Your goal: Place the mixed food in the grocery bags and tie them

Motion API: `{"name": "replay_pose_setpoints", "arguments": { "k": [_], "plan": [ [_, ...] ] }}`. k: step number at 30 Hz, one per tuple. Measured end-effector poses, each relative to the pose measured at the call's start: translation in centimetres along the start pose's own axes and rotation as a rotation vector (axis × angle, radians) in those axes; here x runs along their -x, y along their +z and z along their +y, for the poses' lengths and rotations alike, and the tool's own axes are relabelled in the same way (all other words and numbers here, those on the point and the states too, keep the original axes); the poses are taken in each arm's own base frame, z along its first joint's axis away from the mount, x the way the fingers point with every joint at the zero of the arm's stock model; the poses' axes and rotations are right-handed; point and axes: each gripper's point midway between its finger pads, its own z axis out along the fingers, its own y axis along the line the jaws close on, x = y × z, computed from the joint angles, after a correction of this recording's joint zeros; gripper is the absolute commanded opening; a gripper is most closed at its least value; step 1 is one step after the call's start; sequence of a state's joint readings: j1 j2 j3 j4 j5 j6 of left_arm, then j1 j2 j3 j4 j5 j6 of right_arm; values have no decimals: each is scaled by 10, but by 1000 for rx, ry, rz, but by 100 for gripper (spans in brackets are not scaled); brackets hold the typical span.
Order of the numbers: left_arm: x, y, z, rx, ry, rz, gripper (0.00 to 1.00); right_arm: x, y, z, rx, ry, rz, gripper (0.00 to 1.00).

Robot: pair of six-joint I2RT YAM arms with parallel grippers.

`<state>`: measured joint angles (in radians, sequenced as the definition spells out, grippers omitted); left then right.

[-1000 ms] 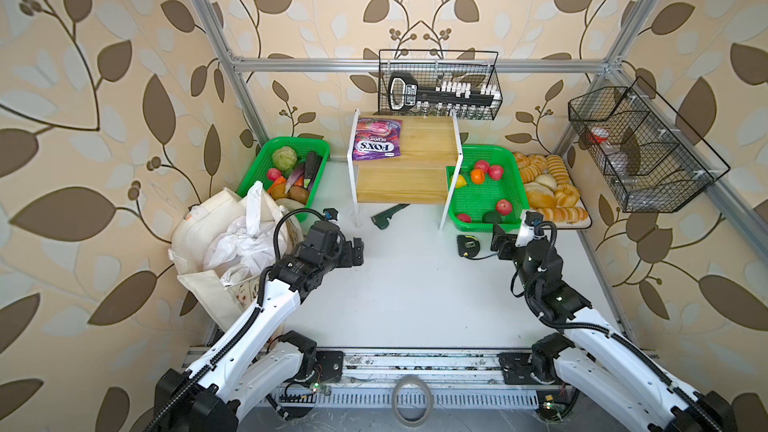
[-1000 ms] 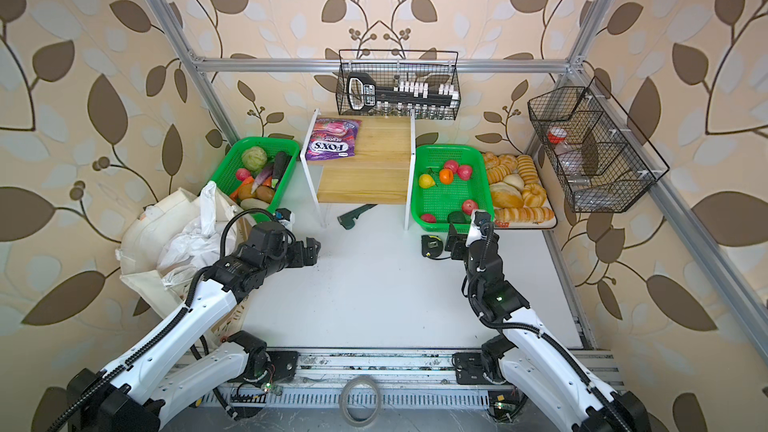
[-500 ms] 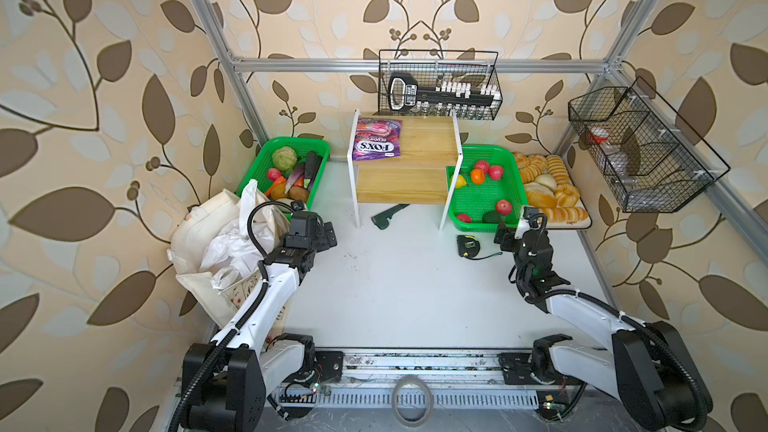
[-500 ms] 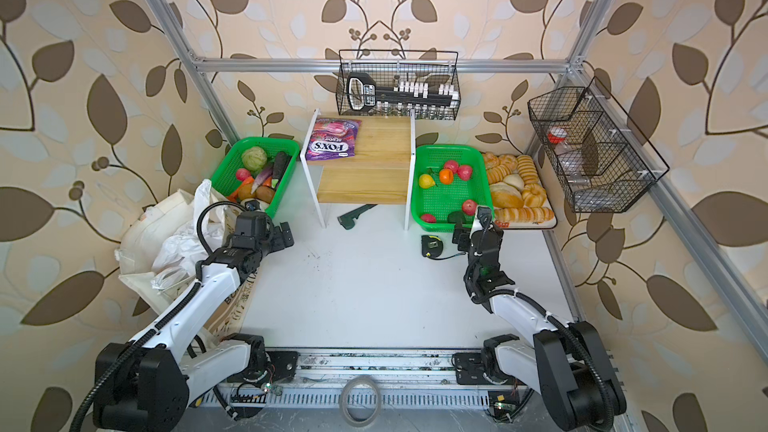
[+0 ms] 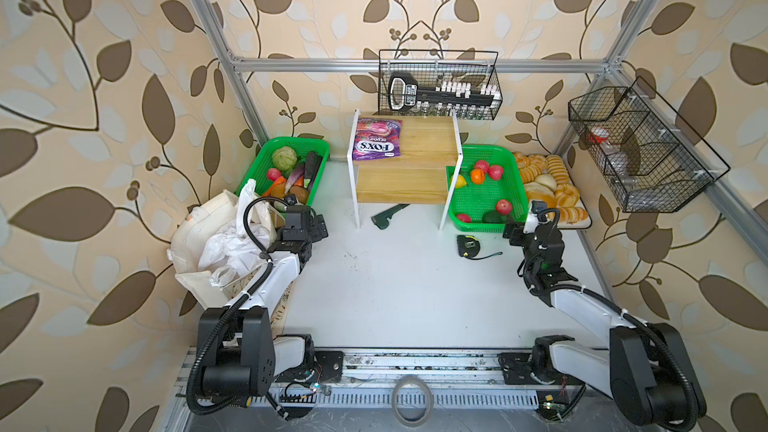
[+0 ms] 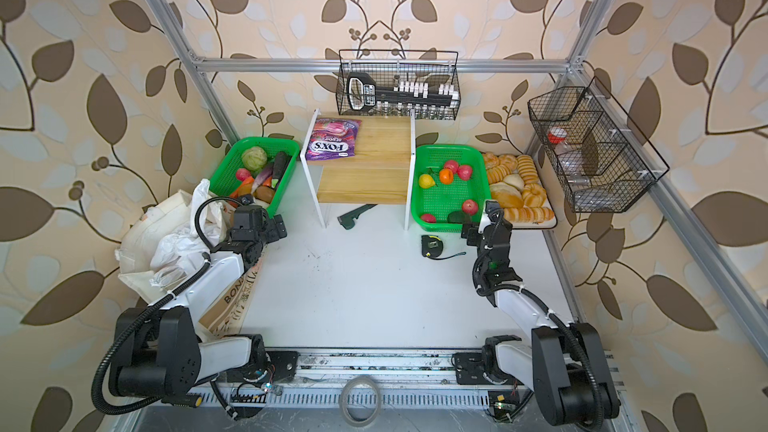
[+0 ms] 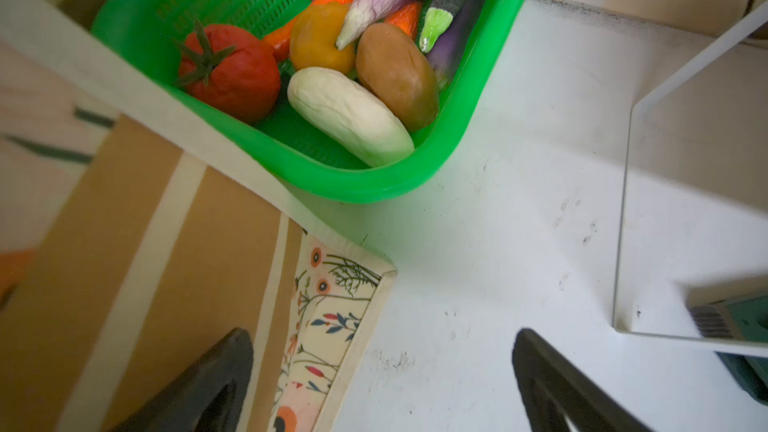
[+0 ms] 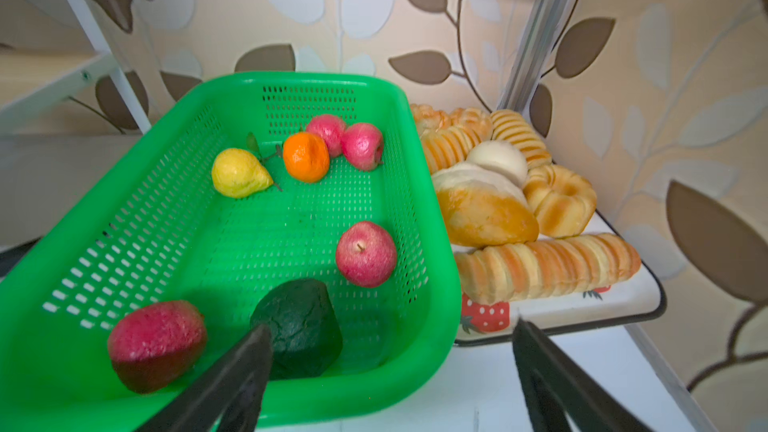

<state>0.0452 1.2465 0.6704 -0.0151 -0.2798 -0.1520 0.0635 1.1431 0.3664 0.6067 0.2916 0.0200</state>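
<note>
Beige wallpaper (image 5: 124, 76) with brown and pale leaf sprigs surrounds the white desk (image 5: 407, 284). The left basket (image 5: 254, 168) and right basket (image 5: 482, 197) are bright green mesh. The tote (image 7: 332, 301) is cream with an orange, blue and green floral print and a tan panel striped cream. The plastic bag (image 5: 232, 247) is white. The packet (image 5: 376, 139) is purple with white lettering, and the shelf (image 5: 419, 147) is pale wood framed in white. The pear (image 8: 239, 172) is yellow, the orange (image 8: 306, 156) bright orange and the apples (image 8: 365, 254) pink-red. The tray (image 8: 582, 309) is white with red strawberries and a dark rim.
</note>
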Motion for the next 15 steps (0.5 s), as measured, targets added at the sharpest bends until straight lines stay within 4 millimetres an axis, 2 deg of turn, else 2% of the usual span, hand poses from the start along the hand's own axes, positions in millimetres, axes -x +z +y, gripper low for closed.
{"name": "replay_pose_setpoints", "arguments": {
  "k": [3, 8, 10, 12, 15],
  "plan": [
    [1, 6, 1, 3, 21, -28, 99, -15, 0, -5, -2, 21, -1, 90],
    [-9, 19, -1, -9, 42, -59, 99, -77, -6, 7, 87, -7, 91, 90],
    [-14, 23, -4, -32, 47, -66, 99, -91, -9, 11, 110, -16, 110, 90],
    [-17, 25, -9, -61, 44, -78, 99, -91, -11, 12, 117, -16, 99, 90],
    [-20, 28, -18, -116, 36, -117, 99, -77, -11, 16, 116, -11, 44, 91]
  ]
}}
